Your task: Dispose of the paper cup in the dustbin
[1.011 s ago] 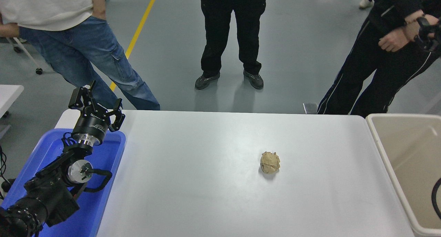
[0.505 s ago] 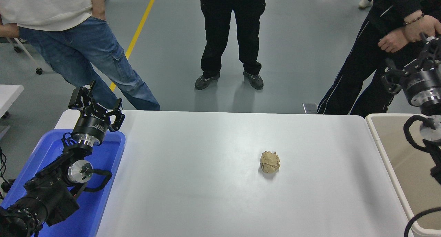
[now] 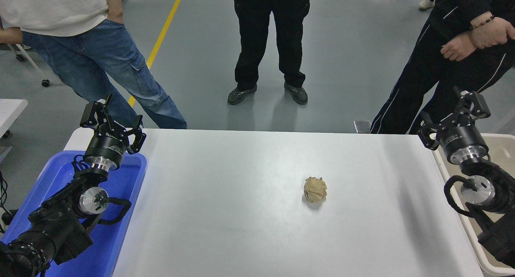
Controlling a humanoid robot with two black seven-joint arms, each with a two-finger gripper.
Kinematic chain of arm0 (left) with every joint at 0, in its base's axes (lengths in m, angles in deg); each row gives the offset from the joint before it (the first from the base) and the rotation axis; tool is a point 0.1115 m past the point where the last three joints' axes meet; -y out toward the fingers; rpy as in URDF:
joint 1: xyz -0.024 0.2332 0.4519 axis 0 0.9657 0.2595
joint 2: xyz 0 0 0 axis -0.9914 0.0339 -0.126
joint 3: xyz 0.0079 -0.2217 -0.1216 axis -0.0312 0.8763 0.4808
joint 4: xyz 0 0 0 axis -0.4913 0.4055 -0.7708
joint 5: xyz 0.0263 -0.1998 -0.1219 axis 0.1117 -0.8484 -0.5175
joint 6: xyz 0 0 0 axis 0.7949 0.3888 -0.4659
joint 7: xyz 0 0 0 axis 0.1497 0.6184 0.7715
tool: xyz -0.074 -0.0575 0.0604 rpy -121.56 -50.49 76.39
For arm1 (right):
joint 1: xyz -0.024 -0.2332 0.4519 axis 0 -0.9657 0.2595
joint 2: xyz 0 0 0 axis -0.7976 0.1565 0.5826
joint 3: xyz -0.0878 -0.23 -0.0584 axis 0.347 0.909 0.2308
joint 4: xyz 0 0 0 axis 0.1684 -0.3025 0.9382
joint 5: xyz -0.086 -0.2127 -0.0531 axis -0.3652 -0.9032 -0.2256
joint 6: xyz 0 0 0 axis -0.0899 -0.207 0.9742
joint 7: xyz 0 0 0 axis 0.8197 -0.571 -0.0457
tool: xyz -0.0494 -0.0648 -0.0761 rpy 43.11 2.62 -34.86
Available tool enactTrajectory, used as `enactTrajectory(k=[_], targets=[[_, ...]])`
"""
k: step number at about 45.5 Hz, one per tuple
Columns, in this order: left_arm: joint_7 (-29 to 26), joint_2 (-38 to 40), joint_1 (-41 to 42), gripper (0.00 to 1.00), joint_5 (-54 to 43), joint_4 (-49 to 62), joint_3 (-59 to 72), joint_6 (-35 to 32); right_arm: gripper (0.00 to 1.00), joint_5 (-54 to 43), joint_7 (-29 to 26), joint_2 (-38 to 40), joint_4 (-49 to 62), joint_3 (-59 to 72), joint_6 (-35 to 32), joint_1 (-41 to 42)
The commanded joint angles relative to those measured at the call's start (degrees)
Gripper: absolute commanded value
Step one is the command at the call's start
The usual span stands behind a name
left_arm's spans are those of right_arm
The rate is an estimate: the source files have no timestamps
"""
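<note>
White table point(image 3: 241, 228) w/ a crumpled piece of tan paper point(image 3: 315, 189) right of its centre, alone. Left gripper point(image 3: 111, 120) is over the far end of the blue bin point(image 3: 116, 236), fingers spread, holding nothing. Right gripper point(image 3: 453, 116) is above the far left corner of the beige dustbin point(image 3: 450, 184) at the table's right edge, fingers apart, empty. Three persons stand at the far side.

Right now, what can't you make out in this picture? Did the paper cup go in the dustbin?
Head view only:
- Paper cup: can't be made out for certain; whether the crumpled tan paper on the table is it isn't clear.
- Dustbin: the right arm and the picture's right edge hide most of its inside, so the cup's whereabouts cannot be told.
- Blue bin: its floor is partly covered by the parked left arm.
- The people: cut off by the top edge.
</note>
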Motion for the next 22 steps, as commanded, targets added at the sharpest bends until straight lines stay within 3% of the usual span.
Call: enactTrajectory(k=[1,9,22], targets=[[0.1,0.0,0.0,1.0,0.1,0.0,0.0,0.0,0.99,-0.1,1.0,-0.8,0.1,-0.1,0.0,-1.5],[0.0,0.0,0.0,1.0,0.0,0.0,0.0,0.0,0.99,-0.1,5.0,-1.5,0.2,0.0,-0.1,-1.8],[0.0,0.0,0.0,1.0,0.0,0.0,0.0,0.0,0.99,-0.1,5.4,-1.6,0.3,0.0,-0.1,-1.8]])
